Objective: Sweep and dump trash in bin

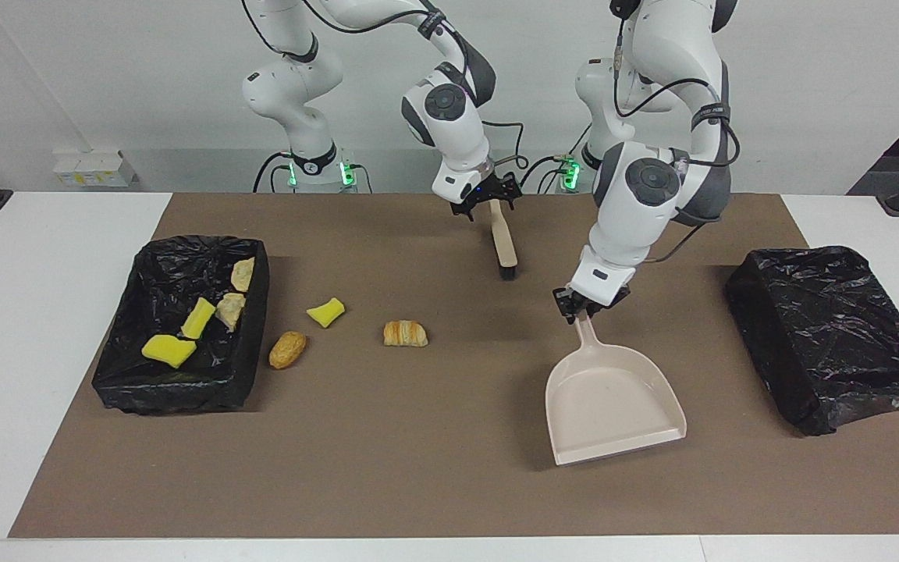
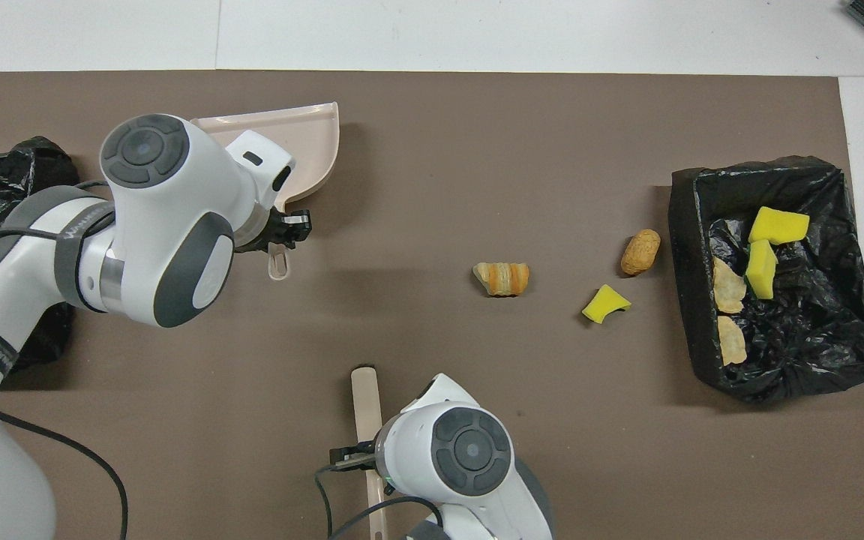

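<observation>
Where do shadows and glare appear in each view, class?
Facing view: the lifted dustpan casts a soft shadow on the brown mat; glints speckle the black-bagged bin at the left arm's end. Overhead view: a dark shadow edges the dustpan, and the other bin's liner glitters.

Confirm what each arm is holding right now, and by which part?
Left gripper is shut on the dustpan, gripping its handle. Right gripper, jaws open, is over the brush handle, holding nothing.
</observation>
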### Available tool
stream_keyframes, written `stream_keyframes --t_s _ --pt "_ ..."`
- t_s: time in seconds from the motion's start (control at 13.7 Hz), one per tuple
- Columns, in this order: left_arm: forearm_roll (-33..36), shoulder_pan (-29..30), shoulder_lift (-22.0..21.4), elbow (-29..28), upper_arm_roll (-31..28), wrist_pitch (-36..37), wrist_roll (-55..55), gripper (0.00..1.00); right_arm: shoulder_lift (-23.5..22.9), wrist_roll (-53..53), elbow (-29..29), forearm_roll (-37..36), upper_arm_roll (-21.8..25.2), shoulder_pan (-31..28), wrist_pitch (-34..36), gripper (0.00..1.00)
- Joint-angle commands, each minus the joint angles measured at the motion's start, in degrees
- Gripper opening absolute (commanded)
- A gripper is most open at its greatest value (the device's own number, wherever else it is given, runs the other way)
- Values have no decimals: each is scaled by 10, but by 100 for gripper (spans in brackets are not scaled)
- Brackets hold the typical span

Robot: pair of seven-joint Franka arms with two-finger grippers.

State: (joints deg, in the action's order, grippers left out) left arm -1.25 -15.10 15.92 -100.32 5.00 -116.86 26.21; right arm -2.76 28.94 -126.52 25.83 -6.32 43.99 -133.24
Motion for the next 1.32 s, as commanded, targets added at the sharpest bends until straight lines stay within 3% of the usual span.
stream_keyframes --t_s 0.0,0.22,0.37,0.51,0.66,0.88,0.95,1.02,1.24 --pt "10 44 14 15 4 10 -77 0 13 50 -7 4 2 27 7 100" --pt "9 85 13 -14 4 0 -162 0 12 99 -10 -21 2 57 28 100" --pt "9 90 9 -26 4 -1 -174 0 -1 150 -9 -81 2 60 30 100" --pt "9 93 7 -29 4 1 -174 0 -10 154 -9 -93 2 61 41 99" --pt "9 92 3 -39 4 0 -174 0 -15 180 -9 -93 1 61 43 84" --pt "9 92 1 -44 4 1 -174 0 -25 221 -9 -90 1 62 35 78" --pt "9 92 -1 -46 4 1 -174 0 -30 222 -8 -88 1 66 34 71" --pt "9 93 -2 -47 4 1 -174 0 -30 220 -7 -88 1 68 36 58" --pt "9 93 -3 -48 4 3 -176 0 -26 220 -5 -88 0 76 51 41"
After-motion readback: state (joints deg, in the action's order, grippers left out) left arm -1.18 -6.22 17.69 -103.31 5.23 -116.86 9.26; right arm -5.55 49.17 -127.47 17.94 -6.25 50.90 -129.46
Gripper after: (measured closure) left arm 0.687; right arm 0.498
